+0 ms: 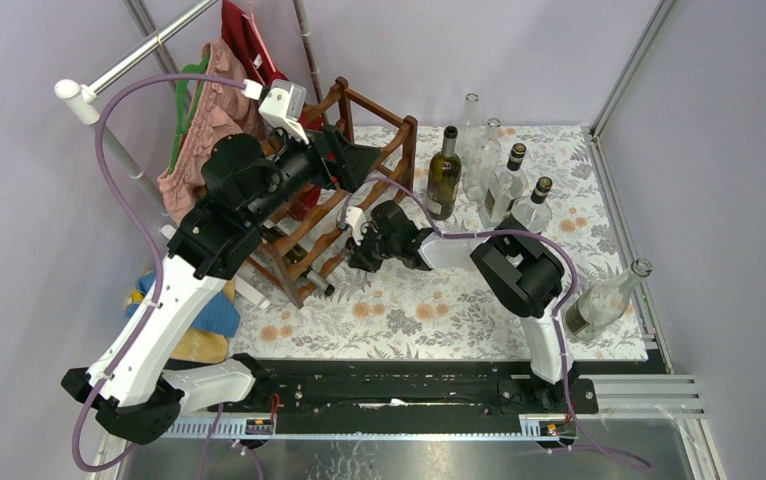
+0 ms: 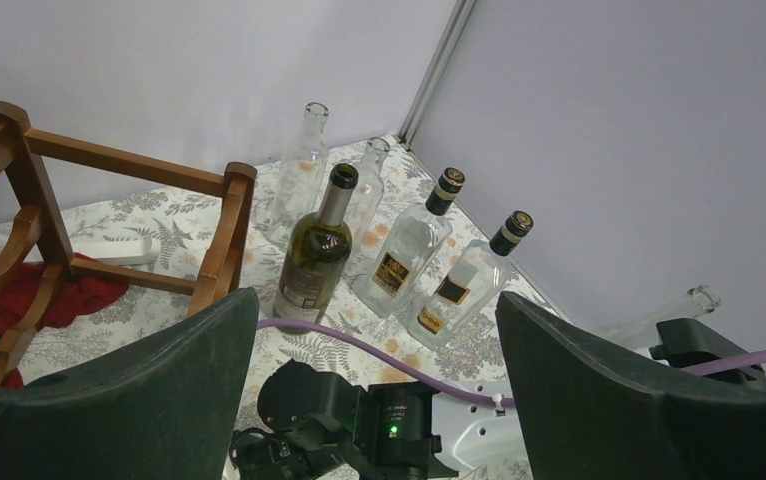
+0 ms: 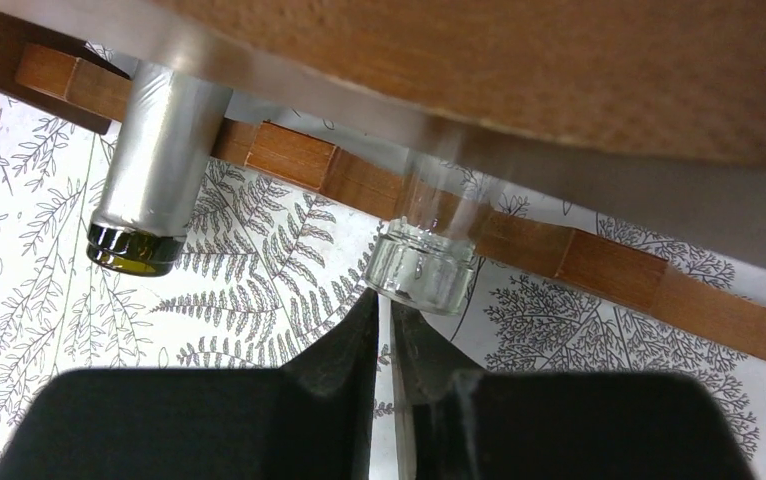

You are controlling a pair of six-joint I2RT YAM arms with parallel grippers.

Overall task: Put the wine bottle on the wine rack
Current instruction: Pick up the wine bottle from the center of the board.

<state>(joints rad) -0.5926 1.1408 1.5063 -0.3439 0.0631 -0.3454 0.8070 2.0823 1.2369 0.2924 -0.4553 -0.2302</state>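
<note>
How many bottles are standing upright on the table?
6. Beside the wine rack: green bottle, two open clear bottles behind it, two black-capped bottles to its right; another clear bottle at the table's right front. Others may be hidden.

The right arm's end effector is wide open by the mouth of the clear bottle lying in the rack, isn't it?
Not open: the right end effector is shut, by the mouth of the clear bottle lying in the wine rack. The right wrist view shows it.

Wine rack (image 3: 299, 160): reddish-brown wood, smooth, satin sheen noted. Clear bottle (image 3: 424, 265): glossy glass. Green bottle (image 3: 154, 150): dark glass, neck wrapped in shiny silver foil. Bench cover (image 3: 259, 310): matt, fern-printed. Right tool (image 3: 387, 300): matt black plastic.
</note>
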